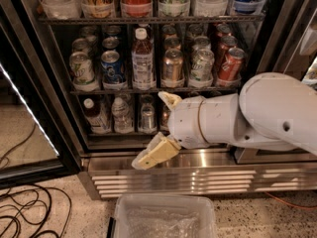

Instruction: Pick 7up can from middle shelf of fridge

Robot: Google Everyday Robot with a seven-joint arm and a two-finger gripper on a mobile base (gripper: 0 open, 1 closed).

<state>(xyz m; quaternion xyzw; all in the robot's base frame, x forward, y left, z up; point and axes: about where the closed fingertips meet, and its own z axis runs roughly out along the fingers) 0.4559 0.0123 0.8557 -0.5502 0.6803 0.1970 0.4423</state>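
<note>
The fridge [198, 180] is standing with its glass door [29, 133] swung out to the left, showing three racks of drinks above the louvred steel grille. The 7up can [81, 69] is sitting upright at the far left of the middle shelf [148, 90], at the front of its row, with more cans lining up behind it. Just beside it on the right a blue Pepsi can [113, 66] is standing, then a white-capped bottle [142, 58], a gold-bronze can [173, 66], a pale silver can [202, 63] and a red can [230, 63] tilting a little at the right end.

The robot's white arm [257, 115] is reaching in from the right. The gripper [161, 128] is hanging in front of the bottom rack and the fridge base, below the middle shelf and near the centre of the opening. Its two cream fingers are spreading wide apart with nothing between them: the upper finger [168, 99] is pointing up to the front edge of the middle shelf, while the lower one [156, 155] is angling down and to the left over the steel sill. The gripper is lying well apart from the 7up can, which is sitting up and to the left of it.

On the speckled floor, a clear plastic bin [163, 217] is sitting in front of the grille, and dark cables [25, 217] are coiling at the lower left
</note>
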